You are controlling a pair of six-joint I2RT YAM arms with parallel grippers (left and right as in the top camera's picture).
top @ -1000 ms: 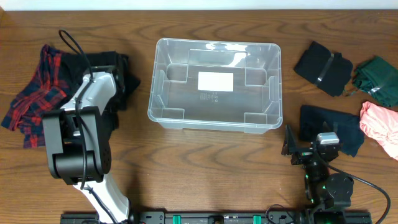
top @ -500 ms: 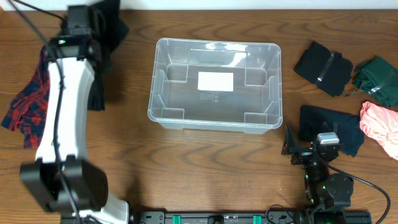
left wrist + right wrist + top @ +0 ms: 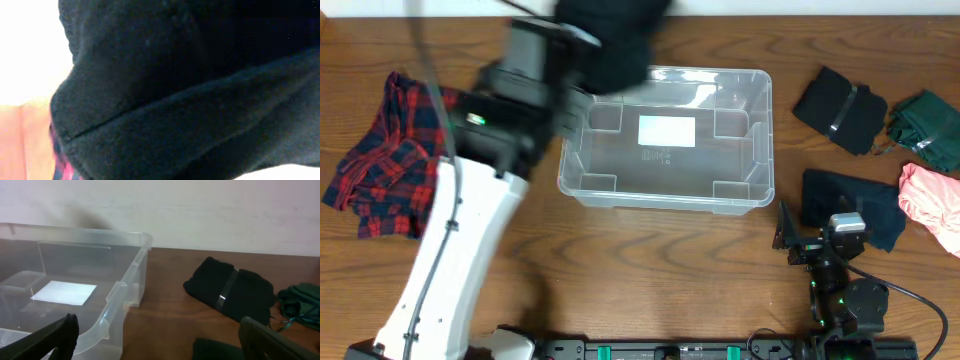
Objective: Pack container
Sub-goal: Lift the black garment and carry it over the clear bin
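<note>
Well, the clear bin (image 3: pixel 763 140) sits in the middle of the table (image 3: pixel 650 270), empty, with only its white label (image 3: pixel 666 130) showing on the base. Above its far left corner the left claw (image 3: pixel 565 45) is pinched tight on a black garment (image 3: pixel 610 40), held high, I'd judge, so the cloth clears the rim before going in. A red plaid cloth (image 3: pixel 375 180) lies further left. The right claw (image 3: pixel 160 342) is parked front right, spread wide, near folded clothes (image 3: pixel 840 108) not yet packed
</note>
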